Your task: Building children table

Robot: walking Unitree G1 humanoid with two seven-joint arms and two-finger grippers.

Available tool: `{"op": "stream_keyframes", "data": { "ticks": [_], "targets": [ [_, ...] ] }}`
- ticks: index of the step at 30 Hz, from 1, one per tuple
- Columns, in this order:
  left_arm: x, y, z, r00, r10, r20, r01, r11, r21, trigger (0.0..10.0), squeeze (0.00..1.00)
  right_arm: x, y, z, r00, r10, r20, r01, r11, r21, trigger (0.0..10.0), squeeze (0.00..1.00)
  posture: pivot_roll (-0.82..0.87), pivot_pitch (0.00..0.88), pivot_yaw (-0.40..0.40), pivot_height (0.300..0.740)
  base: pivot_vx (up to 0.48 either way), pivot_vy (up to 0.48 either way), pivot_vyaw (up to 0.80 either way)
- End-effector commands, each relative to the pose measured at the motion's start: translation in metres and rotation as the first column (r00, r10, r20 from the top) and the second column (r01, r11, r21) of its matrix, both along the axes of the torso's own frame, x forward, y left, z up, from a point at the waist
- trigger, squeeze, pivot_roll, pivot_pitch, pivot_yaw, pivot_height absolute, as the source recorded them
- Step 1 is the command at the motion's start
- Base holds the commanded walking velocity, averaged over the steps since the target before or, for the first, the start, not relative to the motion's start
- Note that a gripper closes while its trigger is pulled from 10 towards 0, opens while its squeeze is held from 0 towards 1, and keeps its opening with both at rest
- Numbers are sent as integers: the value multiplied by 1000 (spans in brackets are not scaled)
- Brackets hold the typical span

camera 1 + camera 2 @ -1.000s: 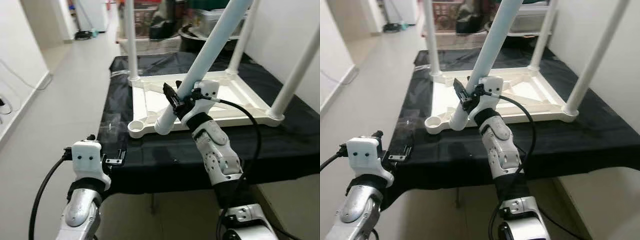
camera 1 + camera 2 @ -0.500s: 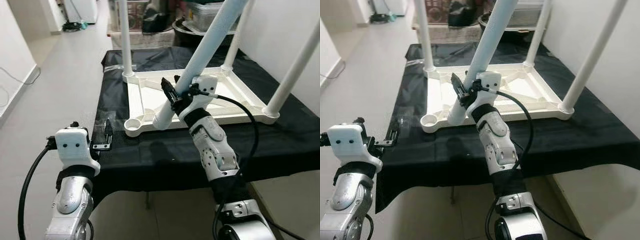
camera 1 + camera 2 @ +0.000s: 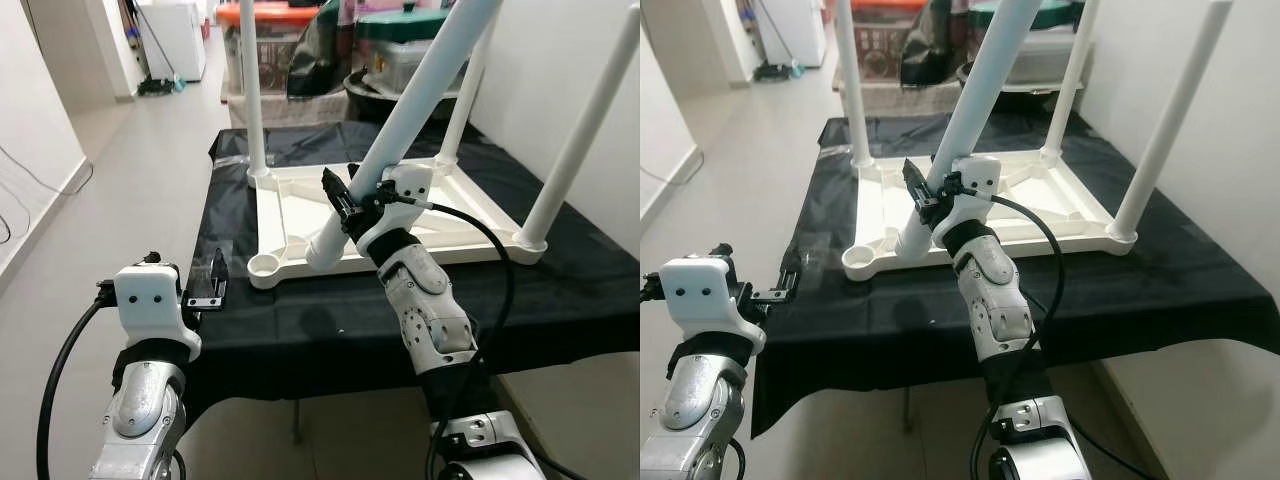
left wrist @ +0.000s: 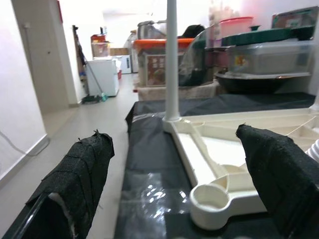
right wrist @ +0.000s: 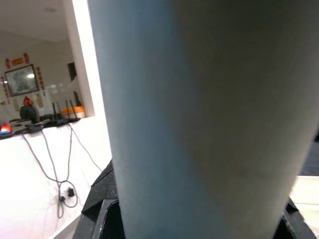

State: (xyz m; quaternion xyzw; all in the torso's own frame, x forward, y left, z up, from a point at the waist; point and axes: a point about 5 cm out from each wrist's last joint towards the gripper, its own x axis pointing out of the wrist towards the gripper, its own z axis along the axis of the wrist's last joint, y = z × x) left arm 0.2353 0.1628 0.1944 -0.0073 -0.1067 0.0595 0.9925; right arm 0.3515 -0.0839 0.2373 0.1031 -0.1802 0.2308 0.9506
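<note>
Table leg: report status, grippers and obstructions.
Right gripper shut on loose leg, tilted, foot beside empty corner socket. Left gripper open at table edge. Nothing blocking socket.

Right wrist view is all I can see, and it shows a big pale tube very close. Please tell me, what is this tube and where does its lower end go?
Observer: It is a loose white table leg, clamped in the right end effector and tilted. Its lower end sits just beside the empty corner socket, not in it.
Operator: How many legs are already standing?
Observer: Three, upright on the upside-down tabletop.
Operator: And the left end effector?
Observer: The left end effector is open, hovering at the edge of the black cloth, apart from the socket.
</note>
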Motion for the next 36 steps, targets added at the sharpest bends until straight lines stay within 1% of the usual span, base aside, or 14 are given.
{"op": "stream_keyframes", "data": {
  "ticks": [1, 5, 6, 18, 19, 25, 26, 30, 32, 34, 36],
  "targets": [
    [0, -1, 3, 1000, -8, 8, 8, 1000, 12, 10000, 0, -1, 3, 1, 1000, 14, 12, -14, 1000, 0, 10000, 0, 41, 38, -5, 740, 300, 0, 0],
    [0, -3, 3, 1000, -19, 3, 19, 1000, 13, 10000, 0, -2, 3, 1, 1000, 6, 14, -6, 1000, 1, 10000, 0, 61, 34, 8, 740, 311, 0, 0],
    [1, -4, 3, 1000, -24, 4, 24, 1000, 13, 10000, 0, -2, 2, 0, 1000, 4, 14, -4, 1000, 0, 10000, 0, 79, 35, -1, 740, 315, 0, 0],
    [1, -8, 3, 999, -33, 6, 33, 999, 8, 10000, 0, -2, 4, 0, 1000, 14, 21, -14, 1000, 0, 10000, 0, 77, 34, -7, 740, 314, 0, 0],
    [1, -8, 4, 999, -35, 8, 36, 999, -5, 10000, 0, -2, 3, 0, 1000, 12, 21, -12, 1000, 1, 10000, 0, 77, 36, -6, 740, 0, 0, 0],
    [1, -8, 3, 999, -36, 3, 36, 999, -9, 10000, 0, -2, 2, 1, 1000, 11, 22, -11, 1000, 4, 10000, 0, 68, 35, -9, 740, 0, 0, 0],
    [2, -10, 4, 999, -32, 10, 32, 999, -8, 10000, 0, 2, 0, 1, 1000, 11, 11, -11, 1000, 7, 10000, 0, 38, 27, -34, 740, 0, 0, 0],
    [3, -11, 4, 1000, -27, 11, 27, 1000, -6, 10000, 0, 3, 1, 3, 1000, 21, 20, -21, 1000, -5, 10000, 0, 38, 27, -34, 740, 0, 0, 0],
    [1, -10, 0, 1000, -28, 0, 28, 1000, -7, 10000, 0, 5, 0, 4, 999, 24, 22, -23, 1000, -10, 10000, 0, 20, 26, -13, 740, 0, 0, 0],
    [1, -10, -1, 1000, -31, -4, 31, 1000, -5, 10000, 0, 6, -1, 4, 999, 25, 20, -25, 1000, -10, 10000, 0, 20, 26, -13, 740, 0, 0, 0],
    [-1, -9, -2, 1000, -30, -10, 29, 1000, -5, 10000, 0, 9, -3, 4, 999, 47, 16, -47, 999, -23, 10000, 0, 18, 23, -14, 740, 0, 0, 0]
  ]
}}
